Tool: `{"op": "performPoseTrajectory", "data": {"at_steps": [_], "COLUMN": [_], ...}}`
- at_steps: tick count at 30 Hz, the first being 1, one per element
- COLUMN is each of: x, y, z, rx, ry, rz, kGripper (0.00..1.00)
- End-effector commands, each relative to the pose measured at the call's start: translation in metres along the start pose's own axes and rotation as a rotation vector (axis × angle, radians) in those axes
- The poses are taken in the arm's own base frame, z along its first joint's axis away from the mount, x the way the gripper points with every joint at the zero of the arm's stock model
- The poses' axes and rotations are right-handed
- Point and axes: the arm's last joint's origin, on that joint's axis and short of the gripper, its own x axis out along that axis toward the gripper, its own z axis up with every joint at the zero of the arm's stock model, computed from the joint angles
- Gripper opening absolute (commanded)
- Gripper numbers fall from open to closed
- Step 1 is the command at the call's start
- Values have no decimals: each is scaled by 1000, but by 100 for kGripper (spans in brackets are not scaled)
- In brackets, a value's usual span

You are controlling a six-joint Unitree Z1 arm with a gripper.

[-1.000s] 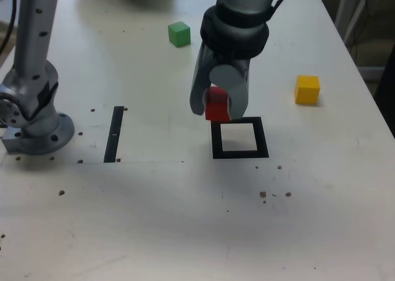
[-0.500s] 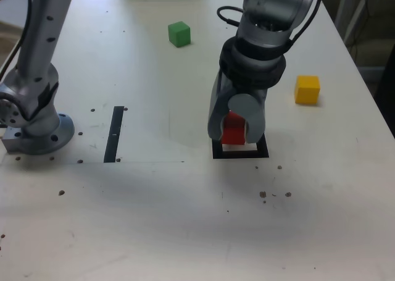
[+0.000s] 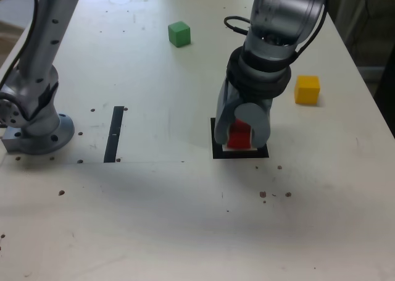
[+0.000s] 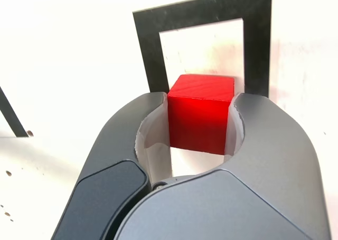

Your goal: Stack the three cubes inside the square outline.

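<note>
Gripper (image 3: 241, 136): jaws are clamping the red cube (image 4: 200, 113) on both sides.
Red cube: is sitting low over the square outline (image 4: 257, 45), inside its pale centre.
Green cube (image 3: 179, 34): is lying well apart.
Yellow cube (image 3: 307, 89): is lying apart on the exterior view's right.

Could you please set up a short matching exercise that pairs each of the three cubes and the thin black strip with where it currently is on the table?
Things:
1. red cube
2. green cube
3. yellow cube
4. black strip

Places, as the exterior view shows them:
A. alone at the far side of the table, left of the arm
B. near the arm's base, left of the square outline
C. held in the gripper over the square outline
D. alone, right of the gripper

Pairs: 1-C, 2-A, 3-D, 4-B
</note>
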Motion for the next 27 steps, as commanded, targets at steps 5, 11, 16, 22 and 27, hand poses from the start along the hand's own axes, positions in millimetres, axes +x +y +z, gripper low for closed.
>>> {"op": "performPoseTrajectory", "data": {"at_steps": [5, 11, 16, 22, 27], "x": [0, 1, 1, 1, 2], "y": [8, 11, 11, 11, 11], "z": [-4, -6, -5, -5, -5], "rx": [-10, -14, -14, -15, -16], "ry": [-7, -3, -5, -3, -3], "rz": [-4, -7, -9, -11, -12], "kGripper": [0, 0, 3, 39, 82]}}
